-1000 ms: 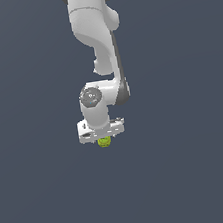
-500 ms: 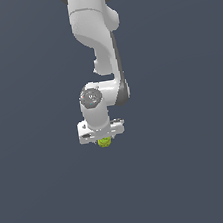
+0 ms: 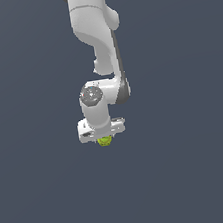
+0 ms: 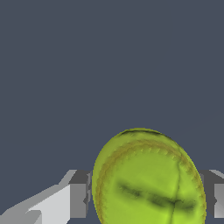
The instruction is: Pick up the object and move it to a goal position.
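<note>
My gripper point(image 3: 104, 139) points straight down under my white arm point(image 3: 95, 30), which comes in from the upper edge of the exterior view and bends at a grey-capped wrist joint point(image 3: 91, 95). The white hand body sits crosswise just below that joint, wider than what it carries. The ball point(image 3: 105, 141) peeks out right beneath the hand, yellow-green, only its lower part showing in the exterior view, the rest hidden behind the hand.

In the wrist view the ball point(image 4: 148, 178) fills much of the frame, yellow-green with dark seam marks across its face and a darker ridged band curving near its edge. Grey fingers point(image 4: 78, 194) sit on both sides of it, each pad up against the ball's flank with no gap I can see, so my jaws are closed onto the ball, spread only as wide as the ball itself. The second finger is partly cut off at the frame edge. A white part of my hand shows beside the first finger.

The background point(image 3: 193, 172) is flat dark blue-grey everywhere in both views. No shadow or contact edge shows under the ball, so cannot tell whether it rests on a surface or is lifted clear
</note>
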Controlling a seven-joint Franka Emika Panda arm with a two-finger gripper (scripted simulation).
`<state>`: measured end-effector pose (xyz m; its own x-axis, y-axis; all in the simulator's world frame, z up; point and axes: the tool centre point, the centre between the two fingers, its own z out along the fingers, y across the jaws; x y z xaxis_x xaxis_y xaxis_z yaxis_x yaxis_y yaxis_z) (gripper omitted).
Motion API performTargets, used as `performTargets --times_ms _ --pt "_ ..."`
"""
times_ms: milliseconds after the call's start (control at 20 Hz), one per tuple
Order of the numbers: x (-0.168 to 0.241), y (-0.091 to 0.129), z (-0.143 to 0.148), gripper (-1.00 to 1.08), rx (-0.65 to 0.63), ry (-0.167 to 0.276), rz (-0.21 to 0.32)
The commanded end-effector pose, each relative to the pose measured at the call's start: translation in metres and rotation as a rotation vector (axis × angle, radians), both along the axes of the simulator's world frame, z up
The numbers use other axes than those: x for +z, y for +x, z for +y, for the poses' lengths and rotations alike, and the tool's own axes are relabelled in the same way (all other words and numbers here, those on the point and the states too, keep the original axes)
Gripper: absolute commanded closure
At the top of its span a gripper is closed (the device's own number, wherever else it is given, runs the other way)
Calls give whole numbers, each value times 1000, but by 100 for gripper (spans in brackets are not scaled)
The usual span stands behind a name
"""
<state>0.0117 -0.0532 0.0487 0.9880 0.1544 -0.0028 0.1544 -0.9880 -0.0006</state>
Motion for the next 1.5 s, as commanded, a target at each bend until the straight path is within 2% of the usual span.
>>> performTargets --times_ms 0,500,1450 --pt "9 0 3 108 0 0 -3" --pt "78 -12 28 108 0 -1 -3" --pt "295 -46 106 108 1 -2 -3"
